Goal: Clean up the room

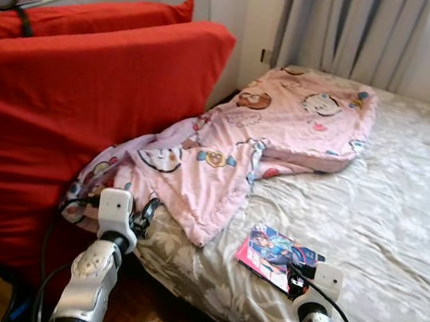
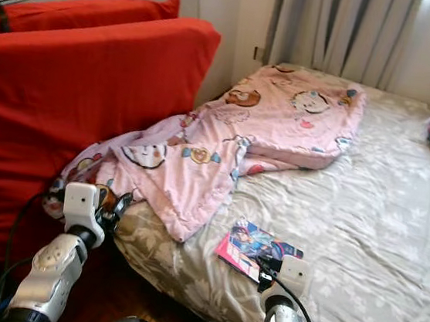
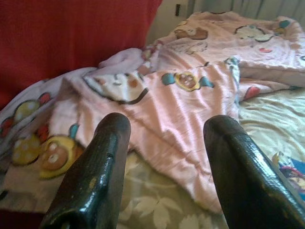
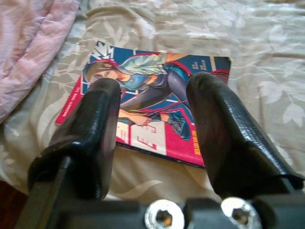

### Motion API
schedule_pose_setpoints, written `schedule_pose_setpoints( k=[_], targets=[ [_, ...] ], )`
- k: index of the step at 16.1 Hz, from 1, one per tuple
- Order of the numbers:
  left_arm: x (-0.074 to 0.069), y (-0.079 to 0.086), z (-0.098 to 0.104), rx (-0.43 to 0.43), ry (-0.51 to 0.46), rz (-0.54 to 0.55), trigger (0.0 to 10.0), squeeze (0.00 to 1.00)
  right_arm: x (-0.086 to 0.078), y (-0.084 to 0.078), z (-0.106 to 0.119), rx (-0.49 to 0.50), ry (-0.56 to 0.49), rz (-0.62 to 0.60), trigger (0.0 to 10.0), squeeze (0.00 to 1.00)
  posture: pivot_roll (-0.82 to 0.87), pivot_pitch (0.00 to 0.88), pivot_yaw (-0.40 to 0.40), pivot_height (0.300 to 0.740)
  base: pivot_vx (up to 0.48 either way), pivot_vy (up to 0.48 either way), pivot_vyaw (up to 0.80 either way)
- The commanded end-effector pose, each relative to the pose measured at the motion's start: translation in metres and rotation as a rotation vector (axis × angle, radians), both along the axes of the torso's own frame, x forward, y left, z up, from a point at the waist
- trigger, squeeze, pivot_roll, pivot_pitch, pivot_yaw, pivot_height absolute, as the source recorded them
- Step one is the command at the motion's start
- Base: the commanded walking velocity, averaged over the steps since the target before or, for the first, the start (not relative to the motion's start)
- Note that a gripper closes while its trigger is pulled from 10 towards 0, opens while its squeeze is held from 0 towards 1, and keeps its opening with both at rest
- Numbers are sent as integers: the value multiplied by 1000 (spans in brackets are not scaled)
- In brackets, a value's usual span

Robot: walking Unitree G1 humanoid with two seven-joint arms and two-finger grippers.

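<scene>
Right hand [image 4: 152, 119], open, hovers over the comic [image 4: 152, 100] on the bed [image 1: 381, 203]; left hand [image 3: 167, 157], open, near the blanket [image 1: 223, 154]. Flat, thin comic: fingers may slide off or crease its cover.

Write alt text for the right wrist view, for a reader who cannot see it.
The right gripper is open, its two black fingers hovering over a colourful comic book lying flat on a leaf-patterned bedsheet. A pink blanket lies beside the book.

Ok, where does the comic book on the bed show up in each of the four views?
Left eye: comic book low, right of centre, ahead of the right gripper.
Right eye: low, centre-right.
Left wrist: a corner at the edge.
Right wrist: central, beyond the open fingers.
Shared landmark: pink blanket.
</scene>
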State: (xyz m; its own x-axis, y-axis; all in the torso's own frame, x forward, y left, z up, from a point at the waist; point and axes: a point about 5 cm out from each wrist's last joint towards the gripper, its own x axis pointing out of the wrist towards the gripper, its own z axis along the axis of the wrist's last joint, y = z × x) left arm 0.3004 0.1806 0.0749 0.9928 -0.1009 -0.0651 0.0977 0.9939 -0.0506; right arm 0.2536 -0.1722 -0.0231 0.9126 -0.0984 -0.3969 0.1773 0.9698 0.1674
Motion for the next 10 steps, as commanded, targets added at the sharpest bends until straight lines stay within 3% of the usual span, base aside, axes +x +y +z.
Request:
schedule_pose_setpoints(
  k=[1,5,6,7,10],
  targets=[
    [2,3,-1,5,8,-1,10000,0,6,2,4,5,-10,0,10000,1000,46,6,47,637,0,0,0],
    [17,9,4,34,6,-11,10000,0,9,2,5,-5,-26,2,10000,1000,46,52,62,637,0,0,0],
    [18,10,4,35,4,-10,10000,0,8,1,6,-5,-34,-2,10000,620,45,61,65,637,0,0,0],
    [18,9,5,37,1,-14,10000,0,7,0,5,-3,-41,-13,10000,0,46,77,70,637,0,0,0],
    [19,-1,4,28,-10,-40,10000,0,4,-2,4,-15,-43,-32,10000,0,52,100,75,637,0,0,0]
  ],
)
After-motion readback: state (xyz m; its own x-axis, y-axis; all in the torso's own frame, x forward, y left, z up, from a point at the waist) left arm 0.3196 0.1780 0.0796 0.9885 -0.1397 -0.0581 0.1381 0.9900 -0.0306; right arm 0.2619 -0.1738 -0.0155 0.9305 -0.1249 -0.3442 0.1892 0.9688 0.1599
